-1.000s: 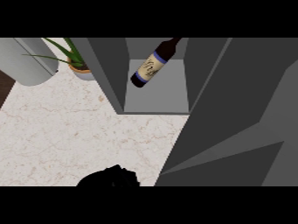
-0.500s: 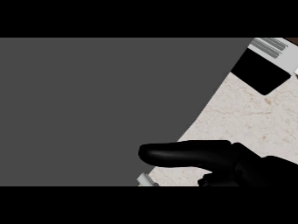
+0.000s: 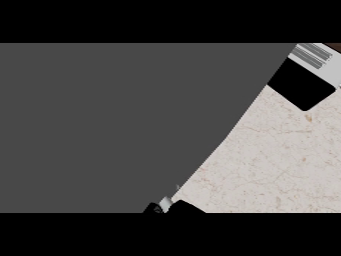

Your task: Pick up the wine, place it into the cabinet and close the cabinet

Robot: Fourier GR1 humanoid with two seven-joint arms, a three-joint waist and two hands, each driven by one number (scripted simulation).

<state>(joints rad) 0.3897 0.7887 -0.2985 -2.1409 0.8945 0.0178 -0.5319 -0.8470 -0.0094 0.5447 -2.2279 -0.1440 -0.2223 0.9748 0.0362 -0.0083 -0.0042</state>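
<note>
A flat dark grey cabinet panel [image 3: 106, 125] fills most of the head view, likely the door swung across for closing. At its lower edge only a scrap of a black hand [image 3: 179, 207] shows; which hand, and whether its fingers are apart or together, I cannot tell. The wine is hidden, presumably behind the panel. Up and right of the hand lies pale speckled stone bench [image 3: 284, 160] and a silver-and-black appliance [image 3: 309, 75].

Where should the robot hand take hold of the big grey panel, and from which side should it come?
Probably its slanted edge, coming from the right over the speckled counter. The grey panel shows only a flat face, with no handle in view, so that edge, running from upper right to lower left, is the one hold visible.
</note>
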